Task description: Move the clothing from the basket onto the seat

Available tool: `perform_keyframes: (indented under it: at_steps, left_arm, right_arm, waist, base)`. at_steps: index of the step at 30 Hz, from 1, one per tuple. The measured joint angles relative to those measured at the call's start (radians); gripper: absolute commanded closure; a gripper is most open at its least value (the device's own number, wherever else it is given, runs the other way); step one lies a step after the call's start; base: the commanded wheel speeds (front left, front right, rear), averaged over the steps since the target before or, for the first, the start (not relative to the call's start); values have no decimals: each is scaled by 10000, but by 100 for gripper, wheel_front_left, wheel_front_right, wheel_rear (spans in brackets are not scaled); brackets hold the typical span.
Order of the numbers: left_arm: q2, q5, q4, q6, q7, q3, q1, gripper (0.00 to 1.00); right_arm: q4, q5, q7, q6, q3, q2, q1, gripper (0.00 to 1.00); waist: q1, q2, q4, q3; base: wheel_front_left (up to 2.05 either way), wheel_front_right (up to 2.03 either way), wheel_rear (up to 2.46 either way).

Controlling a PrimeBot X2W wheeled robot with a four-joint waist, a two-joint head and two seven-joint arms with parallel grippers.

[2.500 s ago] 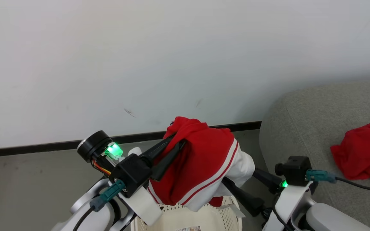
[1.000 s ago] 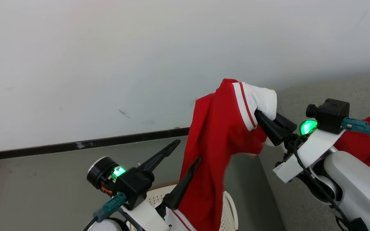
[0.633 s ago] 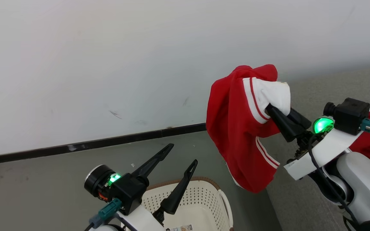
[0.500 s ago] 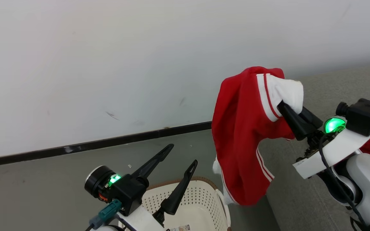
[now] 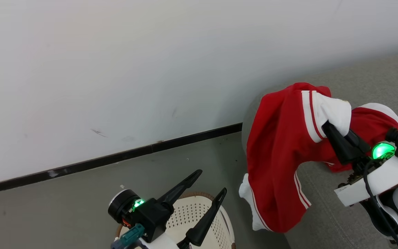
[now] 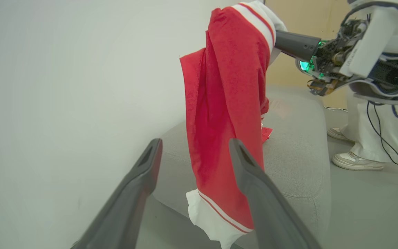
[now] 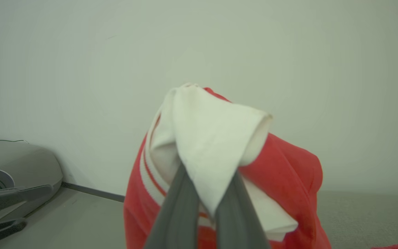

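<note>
Grey floor (image 5: 64, 211) under the cream basket (image 5: 195, 217), beside it the grey sofa (image 5: 323, 224) with one red garment (image 5: 370, 124) atop.

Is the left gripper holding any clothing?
No, the left gripper stands open and empty; the red garment hangs from the right gripper.

The left gripper (image 5: 211, 180) and right gripper (image 5: 332, 129) are each fitted with two long, tapered, dark grey fingers (image 6: 252, 180). A black camera block (image 5: 152, 216) is mounted behind each gripper, with a green lamp (image 5: 382, 150) lit beside it. A teal plug (image 5: 130, 235) is seated in the block. The forearms (image 5: 371, 185) are clad in white shells. A black cable (image 5: 378, 211) is routed along the right forearm. A round black cap (image 5: 119, 207) with a silver rim is fitted at the left wrist. A bare circuit board (image 6: 320, 84) is exposed at the right wrist.
</note>
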Motion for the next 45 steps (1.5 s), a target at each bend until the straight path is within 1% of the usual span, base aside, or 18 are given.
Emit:
perform_keyframes:
  at_steps: [8, 15, 18, 23, 27, 32, 36, 37, 39, 44, 45]
  left_arm:
    - [-119, -8, 242, -144, -146, -213, -3, 0]
    - [-278, -38, 412, -159, -236, -320, -9, 0]
    - [-276, -38, 472, -159, -322, -311, -10, 0]
    - [-270, -36, 508, -153, -401, -211, -10, 0]
    - [-253, -29, 510, -115, -472, -113, -10, 0]
    - [-165, 58, 453, 111, -483, 105, -10, 0]
    - [13, 130, 307, 303, -481, 284, -12, 0]
    - [42, 221, 198, 362, -477, 314, -16, 0]
    - [56, 359, 107, 389, -464, 336, -21, 0]
    - [173, 523, -167, 487, -336, 382, -40, 0]
    - [268, 587, -263, 489, -261, 384, -74, 0]
  right_arm:
    - [-295, -293, 0, 0, -708, -88, 887, 100]
    - [-556, -376, 0, 0, -1246, -138, 1411, 100]
    - [-581, -384, -2, 0, -1227, -138, 1413, 100]
    - [-581, -387, 0, 0, -700, -150, 1258, 100]
    - [-577, -364, 0, 0, -646, -186, 238, 100]
    - [-337, -75, -2, 2, -826, -345, -1283, 100]
    - [226, 163, 12, 0, -1296, -439, -2337, 100]
    - [575, 236, 90, 0, -1605, -533, -2877, 100]
    - [963, 288, 182, 2, -1870, -685, -3386, 100]
    - [1990, 290, 295, 0, -2568, -1137, -4212, 100]
    - [2395, 290, 314, 0, -2711, -1248, -4395, 100]
  waist:
    - [0, 0, -650, 8]
    - [0, 0, -1161, 29]
    - [0, 0, -1405, 47]
    - [0, 0, -1770, 97]
    - [0, 0, -2011, 163]
    - [0, 0, -2222, 318]
    - [0, 0, -2299, 505]
    - [0, 0, -2306, 607]
    - [0, 0, -2294, 715]
    - [0, 0, -2194, 992]
    - [0, 0, -2132, 1106]
  base:
    - [0, 0, 0]
    - [0, 0, 0]
    - [0, 0, 0]
    - [0, 0, 0]
    - [0, 0, 0]
    - [0, 0, 0]
    - [0, 0, 0]
    - [0, 0, 0]
    - [0, 0, 0]
    - [0, 0, 0]
    - [0, 0, 0]
